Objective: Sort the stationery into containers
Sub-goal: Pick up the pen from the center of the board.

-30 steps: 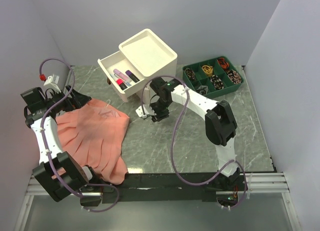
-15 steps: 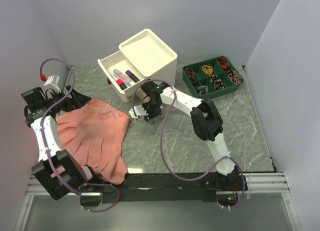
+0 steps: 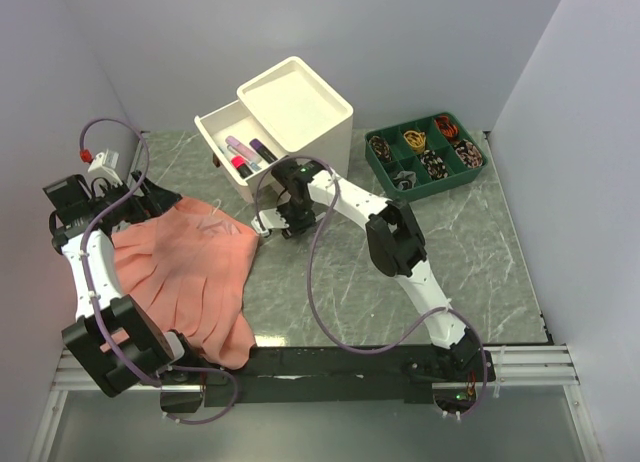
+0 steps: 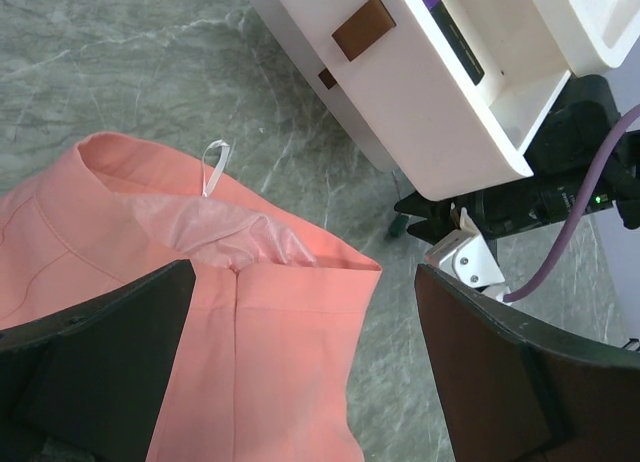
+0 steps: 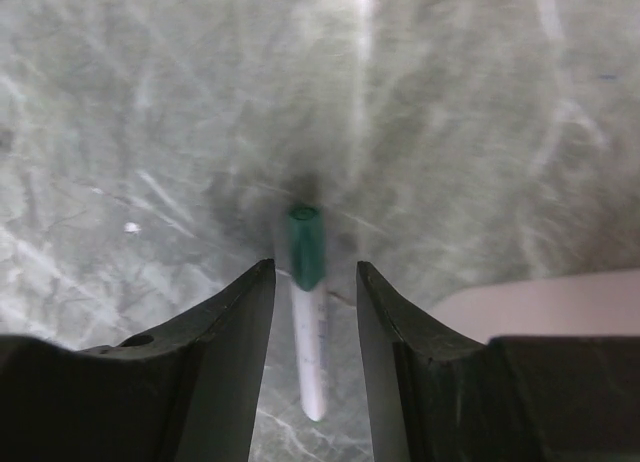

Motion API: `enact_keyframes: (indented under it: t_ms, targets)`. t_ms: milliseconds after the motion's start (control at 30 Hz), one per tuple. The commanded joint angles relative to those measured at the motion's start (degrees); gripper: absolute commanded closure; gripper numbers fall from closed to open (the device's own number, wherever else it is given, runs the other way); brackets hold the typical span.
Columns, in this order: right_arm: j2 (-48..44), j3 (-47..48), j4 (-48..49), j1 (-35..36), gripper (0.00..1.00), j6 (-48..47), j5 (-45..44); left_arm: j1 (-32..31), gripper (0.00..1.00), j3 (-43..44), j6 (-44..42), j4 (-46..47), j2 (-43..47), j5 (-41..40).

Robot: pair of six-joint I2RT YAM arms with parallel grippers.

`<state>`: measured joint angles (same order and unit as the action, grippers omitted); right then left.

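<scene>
Green-capped marker point(image 5: 310, 322) is lying on the bench point(image 3: 330, 272) just in front of the cabinet point(image 3: 300, 107). The right pincer point(image 5: 314, 282) has slid left along the cabinet's front and now straddles it, half open, nothing gripped yet. Pickup looks next.

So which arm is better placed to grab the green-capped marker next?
Right. The right gripper straddles the green-capped marker on the table, jaws apart either side. The left gripper hangs open over the salmon cloth.
</scene>
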<state>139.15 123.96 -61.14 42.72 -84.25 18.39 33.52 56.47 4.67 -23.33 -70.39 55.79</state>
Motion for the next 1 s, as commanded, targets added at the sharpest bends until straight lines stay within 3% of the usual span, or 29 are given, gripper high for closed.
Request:
enact_keyframes:
  t_ms: [0, 267, 300, 333, 433, 733, 833, 900, 933, 967]
  targets:
    - [2.52, 4.18, -6.97, -0.36, 0.54, -2.23, -0.64, 0.5, 0.0, 0.22, -0.18, 2.06, -0.45, -0.07]
    - [1.65, -1.62, -7.06, -0.09, 0.69, -4.35, -2.84, 0.85, 0.01, 0.31, 0.26, 2.33, -0.71, -0.07]
    - [1.82, -1.27, -7.41, -0.09, 0.74, -4.09, -2.84, 0.85, 0.01, 0.4, 0.26, 2.33, -0.63, -0.07]
    - [1.91, -1.09, -7.84, -0.09, 0.85, -3.73, -2.66, 0.93, 0.0, 0.48, 0.43, 2.41, -0.71, -0.07]
    - [0.86, -0.91, -7.76, 0.17, 0.97, -2.33, -1.26, 0.85, 0.0, 0.57, 0.61, 2.68, -0.63, 0.28]
    - [-24.87, -10.84, -1.53, 0.7, 1.0, 5.57, 9.11, 0.85, 0.01, 0.66, 1.13, 3.91, 0.34, 2.48]
    - [-31.38, -11.02, 2.84, 0.7, 1.0, 13.03, 12.96, 0.94, 0.0, 0.14, 2.36, 5.75, 0.95, 2.57]
    - [-34.99, -11.89, 8.64, 0.7, 1.0, 24.44, 13.95, 0.76, 0.01, -0.39, 3.24, 7.33, 1.39, 2.83]
    - [-35.87, -12.51, 16.68, 0.61, 1.0, 29.62, 13.95, 0.85, 0.01, -0.48, 4.2, 7.77, 1.48, 2.83]
    - [-36.84, -12.78, 20.5, 0.44, 1.0, 39.41, 13.78, 0.76, 0.0, -0.74, 4.73, 8.3, 1.57, 3.44]
